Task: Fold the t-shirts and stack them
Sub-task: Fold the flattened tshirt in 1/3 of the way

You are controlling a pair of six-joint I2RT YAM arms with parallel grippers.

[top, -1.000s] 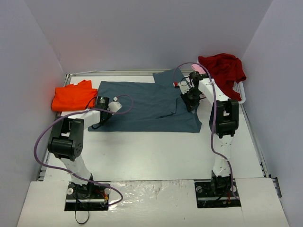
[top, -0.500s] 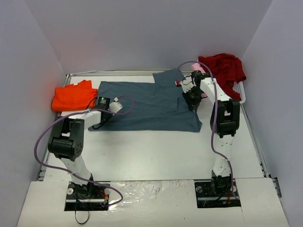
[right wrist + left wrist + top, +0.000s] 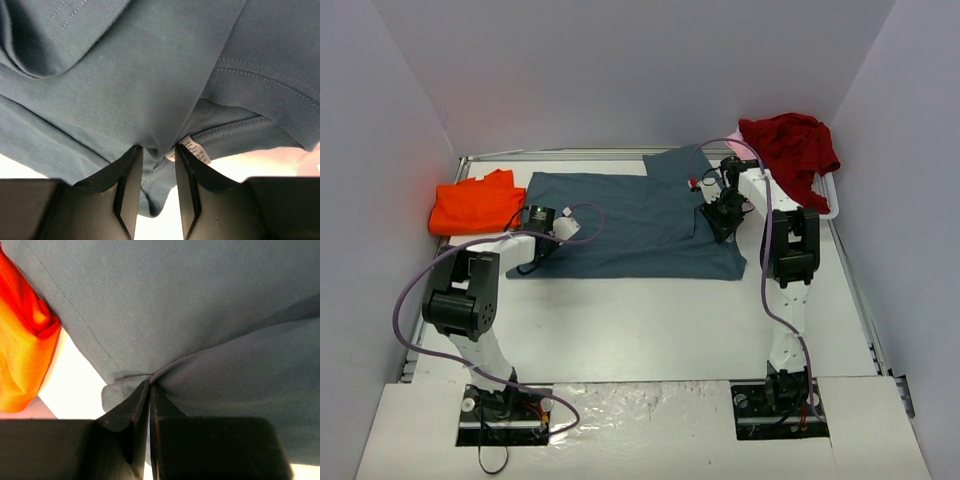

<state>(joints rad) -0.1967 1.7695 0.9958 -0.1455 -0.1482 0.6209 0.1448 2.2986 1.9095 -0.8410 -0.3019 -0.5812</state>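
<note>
A slate blue-grey t-shirt (image 3: pixel 630 215) lies spread flat across the back of the table. My left gripper (image 3: pixel 528 262) (image 3: pixel 150 382) is shut on a small pinch of the shirt's hem at its near left corner. My right gripper (image 3: pixel 718 222) (image 3: pixel 159 149) is over the shirt's right side by the collar. Its jaws stand a little apart, with a loose fold of the blue-grey cloth (image 3: pixel 150 100) and the white care label (image 3: pixel 194 149) between them. An orange t-shirt (image 3: pixel 475 203) (image 3: pixel 22 355) lies folded at the far left. A dark red t-shirt (image 3: pixel 790 145) is heaped at the back right.
The dark red shirt sits on a white basket (image 3: pixel 830 200) at the back right corner, with a bit of pale pink cloth (image 3: pixel 742 147) beside it. White walls close in the table on three sides. Both arm bases stand at the near edge.
My right gripper's jaws have parted from shut and it has shifted slightly over the collar. My left gripper keeps its pinch on the hem and has barely moved.
</note>
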